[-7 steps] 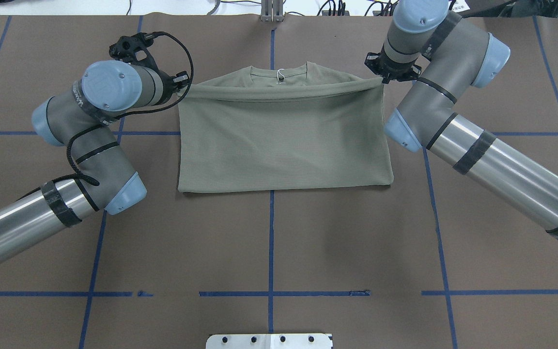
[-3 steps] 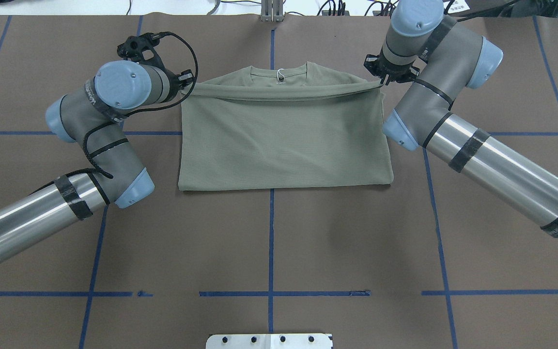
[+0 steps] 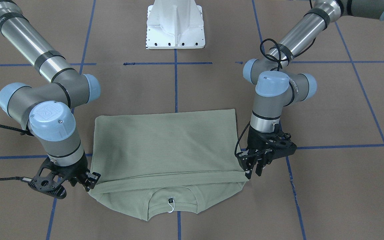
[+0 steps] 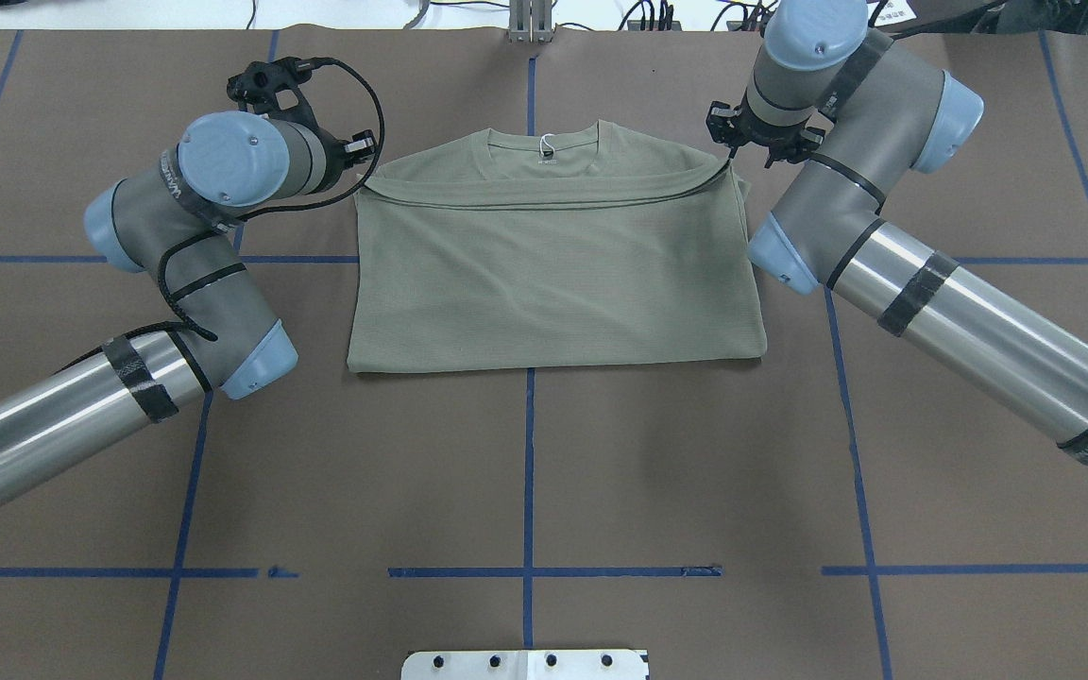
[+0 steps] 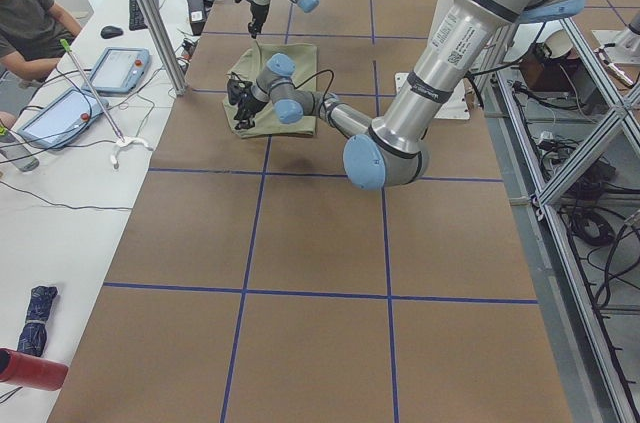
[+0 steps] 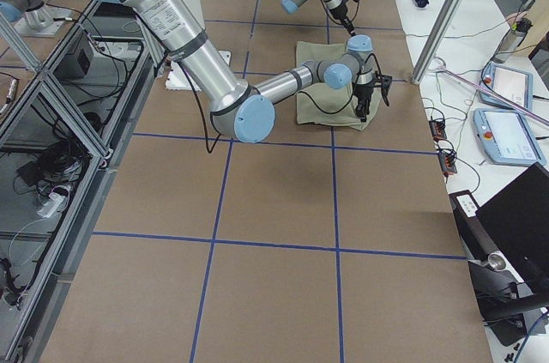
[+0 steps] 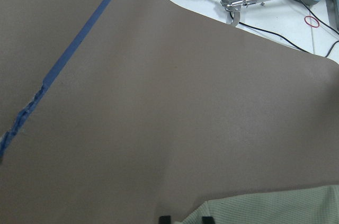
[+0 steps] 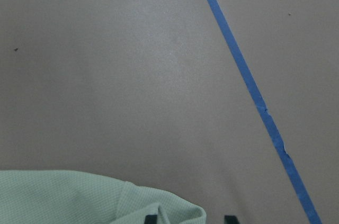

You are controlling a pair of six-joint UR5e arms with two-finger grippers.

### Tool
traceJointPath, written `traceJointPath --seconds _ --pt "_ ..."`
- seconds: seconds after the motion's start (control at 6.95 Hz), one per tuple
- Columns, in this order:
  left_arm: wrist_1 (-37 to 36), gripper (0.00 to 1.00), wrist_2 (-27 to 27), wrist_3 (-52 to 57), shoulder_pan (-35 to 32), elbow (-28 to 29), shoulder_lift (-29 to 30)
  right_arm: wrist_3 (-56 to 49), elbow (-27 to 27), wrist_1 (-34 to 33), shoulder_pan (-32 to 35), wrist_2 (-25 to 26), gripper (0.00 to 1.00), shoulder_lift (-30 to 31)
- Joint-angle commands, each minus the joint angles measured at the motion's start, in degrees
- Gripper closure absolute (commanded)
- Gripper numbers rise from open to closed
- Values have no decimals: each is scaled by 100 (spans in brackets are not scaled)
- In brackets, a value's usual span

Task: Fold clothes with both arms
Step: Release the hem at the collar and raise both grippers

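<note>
The sage-green shirt [image 4: 553,274] lies folded in half on the brown table, its ribbed collar [image 4: 544,140] and white hang tag [image 3: 171,207] showing past the folded-over hem. My left gripper [image 4: 362,165] is opening at the hem's left corner and my right gripper [image 4: 738,156] is opening at the right corner. The hem sags low between them, close over the shoulders. Facing the robot, the left gripper [image 3: 252,171] and right gripper [image 3: 90,181] stand at the two corners. Green cloth [image 7: 275,208] shows at the left fingertips, and cloth [image 8: 79,197] shows by the right ones.
The white pedestal base [image 3: 175,26] stands at the robot's edge of the table. Blue tape lines [image 4: 528,472] cross the brown surface. A person [image 5: 30,13] sits at a side table with tablets [image 5: 115,68] and cables beyond the far edge.
Both grippers moved toward the collar and lower, so the hem has come down from a raised fold to rest close over the shirt's shoulders.
</note>
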State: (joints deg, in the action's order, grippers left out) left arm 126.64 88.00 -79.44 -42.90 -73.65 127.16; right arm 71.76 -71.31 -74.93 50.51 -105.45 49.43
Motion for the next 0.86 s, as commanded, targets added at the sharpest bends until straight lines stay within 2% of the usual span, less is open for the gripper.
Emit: traceJointPath --seconds 0.0,0.14,0.29,0.43,0.58,0.72 --pt "123 53 51 25 -16 -123 -42 441 -1500 -4 -242 -28 39 1132" --pt "124 53 60 17 -7 -280 -94 1228 -1996 22 -514 -19 36 1574" --pt "124 53 60 17 -7 -369 -156 1949 -2341 414 -856 42 35 1962" --pt "115 53 199 25 -7 -396 -183 2513 -2405 1279 -1042 69 31 2400" --pt "81 53 261 34 -7 -457 -192 3023 -2388 2202 -1078 104 31 2735" --pt "54 53 262 34 -7 -527 -200 3150 -2414 2333 -1157 121 30 2808"
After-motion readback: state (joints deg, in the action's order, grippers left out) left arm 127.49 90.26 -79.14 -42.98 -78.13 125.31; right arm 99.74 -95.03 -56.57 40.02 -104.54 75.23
